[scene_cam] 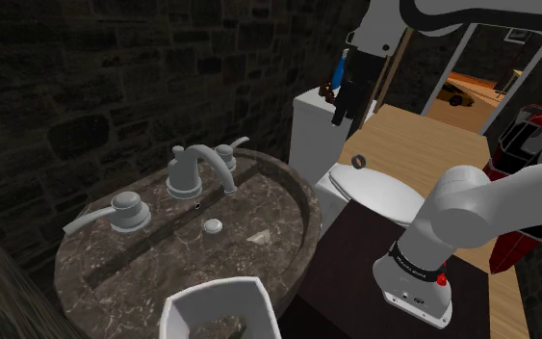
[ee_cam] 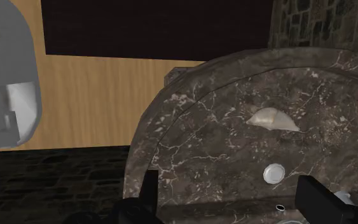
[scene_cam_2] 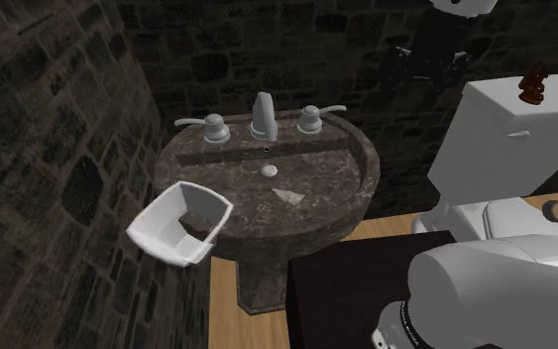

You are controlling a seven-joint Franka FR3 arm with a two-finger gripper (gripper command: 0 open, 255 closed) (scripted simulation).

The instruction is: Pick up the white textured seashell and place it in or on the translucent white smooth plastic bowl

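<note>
Seashell [ee_cam: 273, 119], pale and ridged, lay in the dark marble sink [ee_cam: 171, 127], near the round drain [ee_cam: 273, 173] on the side away from the faucet [scene_cam_2: 264, 114]. My claw [ee_cam: 228, 179] hung well apart from it, fingers spread wide, gripping nothing. The white bowl [scene_cam_2: 158, 226] sat on the sink's rim.

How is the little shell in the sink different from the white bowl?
The shell is much smaller than the bowl. The shell lies low inside the sink, near the drain. The bowl sits up on the sink's rim and sticks out past its edge. The shell is a flattish wedge, while the bowl is deep and open-topped with angular sides. Both are pale.
</note>
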